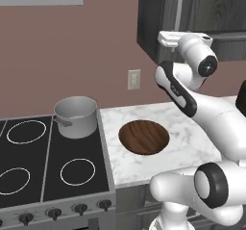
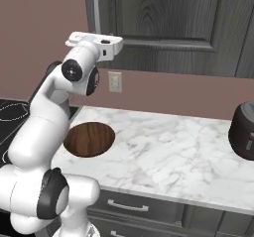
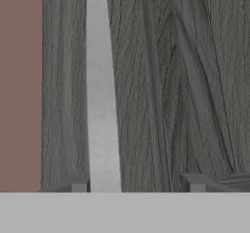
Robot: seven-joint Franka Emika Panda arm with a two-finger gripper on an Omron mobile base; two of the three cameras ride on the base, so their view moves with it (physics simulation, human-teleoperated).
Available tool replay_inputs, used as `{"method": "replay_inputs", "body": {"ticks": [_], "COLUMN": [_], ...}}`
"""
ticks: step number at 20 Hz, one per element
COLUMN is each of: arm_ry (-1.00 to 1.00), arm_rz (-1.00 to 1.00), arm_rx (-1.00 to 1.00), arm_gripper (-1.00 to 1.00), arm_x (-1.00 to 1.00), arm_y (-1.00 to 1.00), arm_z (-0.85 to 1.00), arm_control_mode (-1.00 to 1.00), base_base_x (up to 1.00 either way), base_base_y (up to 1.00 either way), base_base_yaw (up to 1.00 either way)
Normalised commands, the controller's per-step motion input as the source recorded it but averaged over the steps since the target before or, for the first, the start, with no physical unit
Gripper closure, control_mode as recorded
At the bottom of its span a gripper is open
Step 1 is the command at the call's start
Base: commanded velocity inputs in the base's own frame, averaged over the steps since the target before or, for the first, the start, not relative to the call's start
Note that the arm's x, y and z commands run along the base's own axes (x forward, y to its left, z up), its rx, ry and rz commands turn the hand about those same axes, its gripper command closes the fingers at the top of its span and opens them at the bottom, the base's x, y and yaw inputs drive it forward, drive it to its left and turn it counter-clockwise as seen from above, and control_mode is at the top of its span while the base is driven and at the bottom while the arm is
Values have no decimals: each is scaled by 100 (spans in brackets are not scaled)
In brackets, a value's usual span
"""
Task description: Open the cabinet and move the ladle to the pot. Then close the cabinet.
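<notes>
The cabinet (image 2: pixel 168 18) hangs on the wall above the marble tabletop (image 2: pixel 163 151), its door shut. The hand (image 3: pixel 136 181) is raised to the door's lower left corner, right at the silver bar handle (image 3: pixel 101 90). In the hand view the handle runs just inside the left fingertip (image 3: pixel 78 182), and the other fingertip stands well to the right of it, so the fingers are spread with the bar between them, not pinching it. In the left base view the hand (image 1: pixel 169 38) sits at the foot of the handle. Below the cabinet and to its left, the pot (image 1: pixel 76 116) stands on the stove (image 1: pixel 43 166). A wooden disc (image 1: pixel 143 136) lies on the tabletop between pot and cabinet. A dark round appliance (image 2: pixel 244 131) sits below the cabinet's right end.
</notes>
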Motion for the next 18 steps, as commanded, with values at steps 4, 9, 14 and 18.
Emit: {"method": "replay_inputs", "body": {"ticks": [4, 9, 14, 18], "arm_ry": [0, 0, 0, 2], "arm_rz": [0, 3, 8, 11], "arm_rx": [0, -1, -3, -3], "arm_gripper": [100, 100, 100, 100], "arm_x": [3, 0, 0, 0], "arm_y": [3, 14, 19, 18], "arm_z": [-8, -6, -8, -9], "arm_control_mode": [-100, -100, -100, -100], "base_base_x": [0, 0, 0, 0], "base_base_y": [0, 0, 0, 0], "base_base_yaw": [0, 0, 0, 0]}}
